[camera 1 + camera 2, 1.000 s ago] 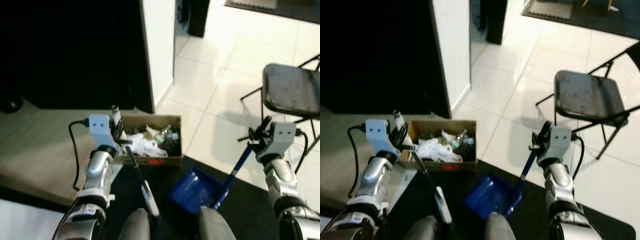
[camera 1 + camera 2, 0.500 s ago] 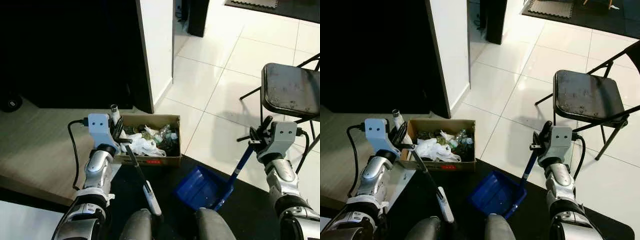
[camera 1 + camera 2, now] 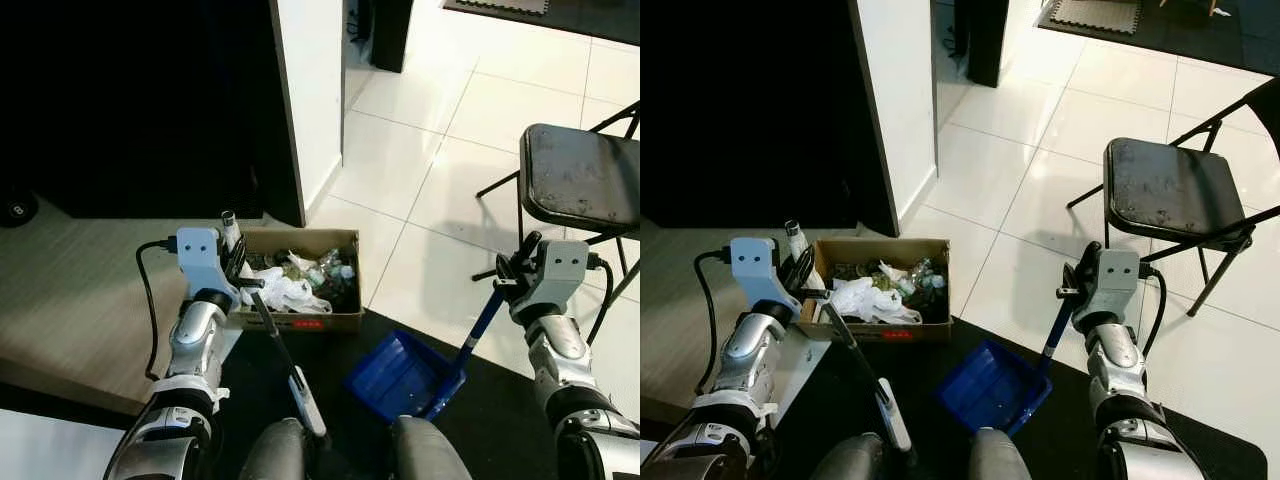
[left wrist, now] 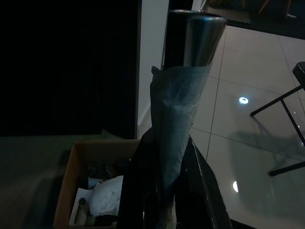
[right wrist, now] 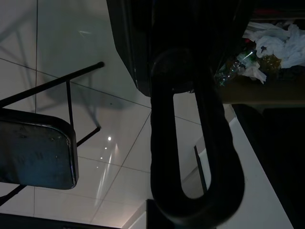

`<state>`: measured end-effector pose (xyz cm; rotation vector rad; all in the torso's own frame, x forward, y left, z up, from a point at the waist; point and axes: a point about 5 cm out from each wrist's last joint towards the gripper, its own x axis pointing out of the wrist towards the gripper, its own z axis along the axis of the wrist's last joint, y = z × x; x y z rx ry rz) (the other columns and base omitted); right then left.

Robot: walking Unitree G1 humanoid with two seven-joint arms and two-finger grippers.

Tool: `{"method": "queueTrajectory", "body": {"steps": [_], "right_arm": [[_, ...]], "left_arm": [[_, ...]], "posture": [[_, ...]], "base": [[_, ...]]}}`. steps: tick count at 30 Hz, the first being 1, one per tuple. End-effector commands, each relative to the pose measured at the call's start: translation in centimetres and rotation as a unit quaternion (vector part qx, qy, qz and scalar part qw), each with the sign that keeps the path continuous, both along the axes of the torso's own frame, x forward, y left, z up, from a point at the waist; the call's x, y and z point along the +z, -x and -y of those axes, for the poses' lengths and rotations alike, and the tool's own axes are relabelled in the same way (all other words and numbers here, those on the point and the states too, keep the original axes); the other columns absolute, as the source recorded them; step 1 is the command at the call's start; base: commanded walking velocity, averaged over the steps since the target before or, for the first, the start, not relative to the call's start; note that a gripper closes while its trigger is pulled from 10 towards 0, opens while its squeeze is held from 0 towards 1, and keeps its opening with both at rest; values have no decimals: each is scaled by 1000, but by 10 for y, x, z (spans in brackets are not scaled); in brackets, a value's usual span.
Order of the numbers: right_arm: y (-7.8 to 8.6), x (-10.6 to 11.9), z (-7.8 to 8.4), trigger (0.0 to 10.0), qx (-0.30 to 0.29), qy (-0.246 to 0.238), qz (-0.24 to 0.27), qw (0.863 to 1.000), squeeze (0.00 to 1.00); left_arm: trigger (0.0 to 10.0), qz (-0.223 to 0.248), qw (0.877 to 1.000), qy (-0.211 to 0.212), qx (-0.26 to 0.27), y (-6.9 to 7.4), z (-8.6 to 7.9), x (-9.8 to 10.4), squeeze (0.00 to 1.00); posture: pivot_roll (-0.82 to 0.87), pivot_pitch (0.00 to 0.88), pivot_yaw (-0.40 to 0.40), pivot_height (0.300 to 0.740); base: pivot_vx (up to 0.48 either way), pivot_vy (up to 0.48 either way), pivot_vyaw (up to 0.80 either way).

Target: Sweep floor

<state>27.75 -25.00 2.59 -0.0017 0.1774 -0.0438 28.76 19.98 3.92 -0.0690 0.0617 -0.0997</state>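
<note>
I hold a broom in my left gripper, its fingers pinched around the top of the handle, the shaft slanting down to the brush end near my knees on a dark mat. My right gripper is pressed closed on the blue handle of a blue dustpan, whose scoop rests on the mat just in front of me. Behind the broom sits a cardboard box full of crumpled paper and rubbish. A black folding chair stands on white tiles to my right.

I judge the sweeping near its end: the tiles look clean and the scoop looks empty, so tipping it may be done.

The left wrist view shows the handle's wrapped metal tip up close; the head views show the whole broom.
</note>
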Motion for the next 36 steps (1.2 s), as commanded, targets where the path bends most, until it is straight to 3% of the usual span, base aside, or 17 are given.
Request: {"method": "queueTrajectory", "body": {"steps": [1,13,18,25,28,36], "right_arm": [[3,-8,-8,10000,11,-4,-22,1000,0],[3,-7,-11,10000,16,-7,-10,1000,0],[2,-9,-16,10000,49,-20,-24,998,0],[-9,-1,-20,10000,102,2,-32,994,0],[-15,4,-19,10000,115,9,-37,993,0],[-15,3,-25,10000,100,-20,-20,995,0]], "left_arm": [[10000,5,1000,-4,2,-2,-5,4,0],[10000,9,1000,-4,-1,0,-3,2,0],[10000,0,1000,-8,7,3,-1,-3,0],[10000,8,999,1,33,6,4,-6,0],[10000,5,1000,-17,25,12,9,-10,0],[10000,7,999,-15,30,8,4,-7,0]], "posture": [[-12,0,20,740],[-16,0,19,740],[-13,0,-32,740],[-7,0,-111,740],[9,0,-154,740],[16,0,-107,740]], "base": [[0,0,0],[0,0,0],[0,0,0],[0,0,0],[0,0,0],[0,0,0]]}}
